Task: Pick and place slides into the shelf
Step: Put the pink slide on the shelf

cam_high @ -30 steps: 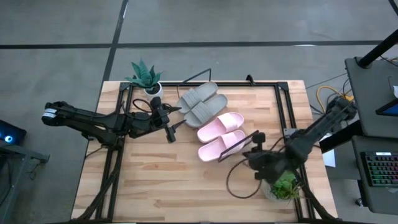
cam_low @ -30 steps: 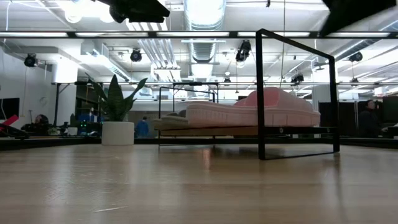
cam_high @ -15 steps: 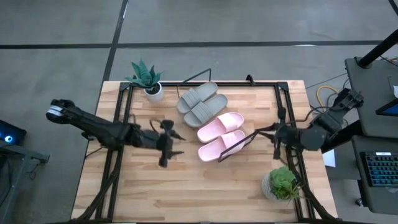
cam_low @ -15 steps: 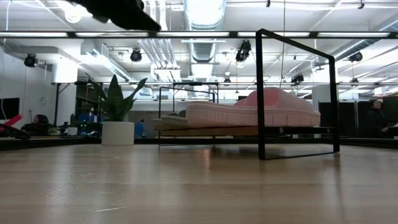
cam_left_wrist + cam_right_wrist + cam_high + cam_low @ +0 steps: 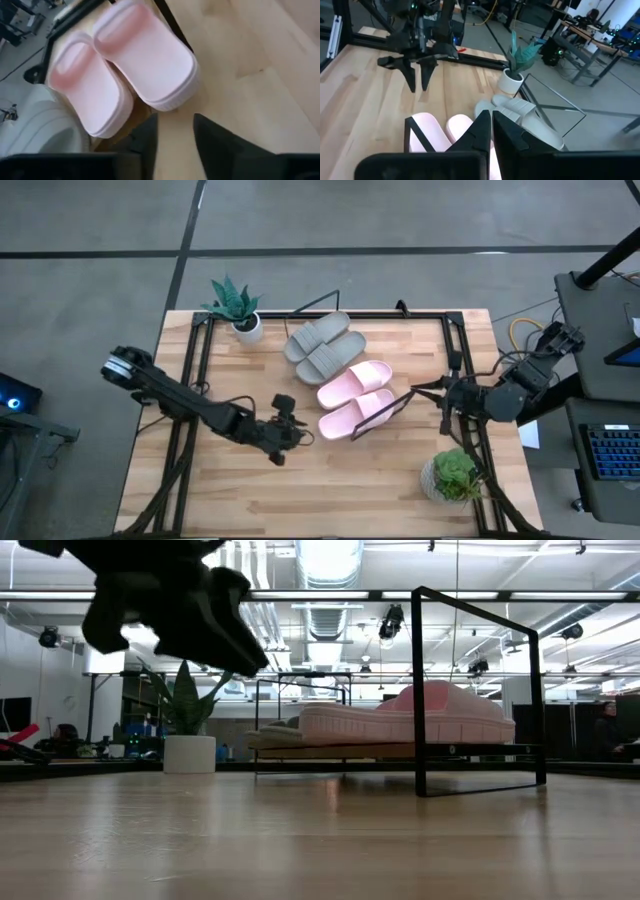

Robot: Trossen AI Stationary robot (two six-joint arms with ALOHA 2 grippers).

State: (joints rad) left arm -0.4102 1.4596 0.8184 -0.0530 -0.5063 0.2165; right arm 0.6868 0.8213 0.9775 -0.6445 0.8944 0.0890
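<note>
Count, one moment.

Slides: 4 in all. Pink slides (image 5: 355,398): 2, side by side. Grey slides (image 5: 324,347): 2, side by side, just beyond the pink pair.

Shelf (image 5: 400,412): 1, black wire frame showing beside the pink pair.

Potted plants: 2. One in a white pot (image 5: 236,306) at the counter's far left corner; one leafy green (image 5: 456,476) near the right front edge.

Counter (image 5: 250,500): 1, plank top.

Robot arms: 2.

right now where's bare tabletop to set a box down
Widest bare patch: the front planks between the left gripper and the round green plant. Another lies left of the grey slides, below the spiky plant. The middle is crowded: grey and pink slides fill the shelf.
</note>
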